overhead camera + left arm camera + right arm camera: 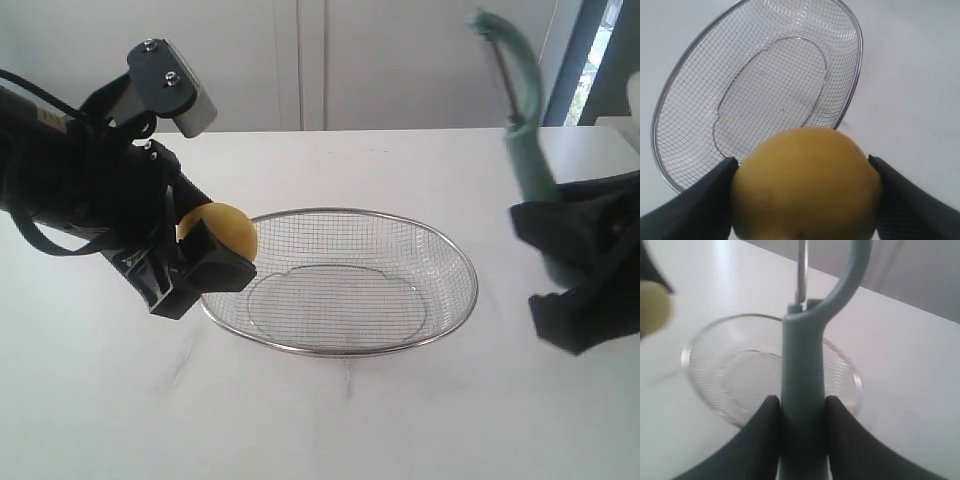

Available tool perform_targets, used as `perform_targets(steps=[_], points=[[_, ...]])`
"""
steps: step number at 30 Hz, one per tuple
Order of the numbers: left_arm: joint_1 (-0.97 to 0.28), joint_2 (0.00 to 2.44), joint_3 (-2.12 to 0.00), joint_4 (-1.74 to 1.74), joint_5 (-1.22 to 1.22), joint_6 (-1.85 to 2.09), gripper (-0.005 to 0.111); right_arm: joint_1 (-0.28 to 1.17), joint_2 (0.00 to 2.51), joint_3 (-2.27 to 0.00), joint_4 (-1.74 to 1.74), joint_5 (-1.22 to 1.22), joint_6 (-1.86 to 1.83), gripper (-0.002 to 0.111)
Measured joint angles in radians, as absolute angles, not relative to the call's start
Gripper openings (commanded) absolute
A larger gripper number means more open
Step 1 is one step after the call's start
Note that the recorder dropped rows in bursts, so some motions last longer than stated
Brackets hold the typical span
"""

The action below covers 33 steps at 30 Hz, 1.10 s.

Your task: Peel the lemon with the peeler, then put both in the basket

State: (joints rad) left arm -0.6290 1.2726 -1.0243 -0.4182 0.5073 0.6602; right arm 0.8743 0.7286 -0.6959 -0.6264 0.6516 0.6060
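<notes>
My left fingers [220, 265] clamp the lemon [232, 230] beside the basket [470, 290] rim, skin exposed; my right fingers [760, 430] grip the peeler [525, 130] by its handle, blade free, well apart. I reckon peeling hasn't begun.

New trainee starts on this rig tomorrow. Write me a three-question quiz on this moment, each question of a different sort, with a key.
1. Short answer: what is clamped in the left gripper?
2. Pick one: the peeler is held by A) the left gripper, B) the right gripper, C) neither.
3. True or false: the lemon already lies in the basket.

Key
1. The lemon.
2. B: the handle sits between the jaws, blade end pointing up.
3. False: the lemon is held clear of the mesh near the rim, and the basket holds nothing.
</notes>
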Motion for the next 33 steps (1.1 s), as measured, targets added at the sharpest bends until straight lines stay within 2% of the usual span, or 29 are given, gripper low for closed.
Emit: perform_targets(steps=[4,8,13,18,25,33], points=[[-0.629,1.273,-1.024,-0.418,0.507,0.660,0.000,0.862,0.749,-0.696,-0.872,0.789,0.798,0.000],[-0.629,1.273,-1.024,-0.418,0.507,0.660,0.000,0.860,0.795,-0.696,-0.942,0.790,0.845,0.000],[-0.629,1.273,-1.024,-0.420,0.510,0.660,0.000,0.840,0.921,-0.696,-0.960,0.722,0.874,0.000],[-0.629,1.273,-1.024,-0.420,0.519,0.660,0.000,0.745,1.058,-0.696,-0.907,0.507,0.883,0.000],[-0.629,1.273,-1.024,-0.420,0.525,0.660,0.000,0.591,1.262,-0.696,-0.630,0.225,0.678,0.000],[-0.629,1.273,-1.024,-0.420,0.527,0.660,0.000,0.566,1.409,-0.727,0.037,0.230,0.000,0.000]])
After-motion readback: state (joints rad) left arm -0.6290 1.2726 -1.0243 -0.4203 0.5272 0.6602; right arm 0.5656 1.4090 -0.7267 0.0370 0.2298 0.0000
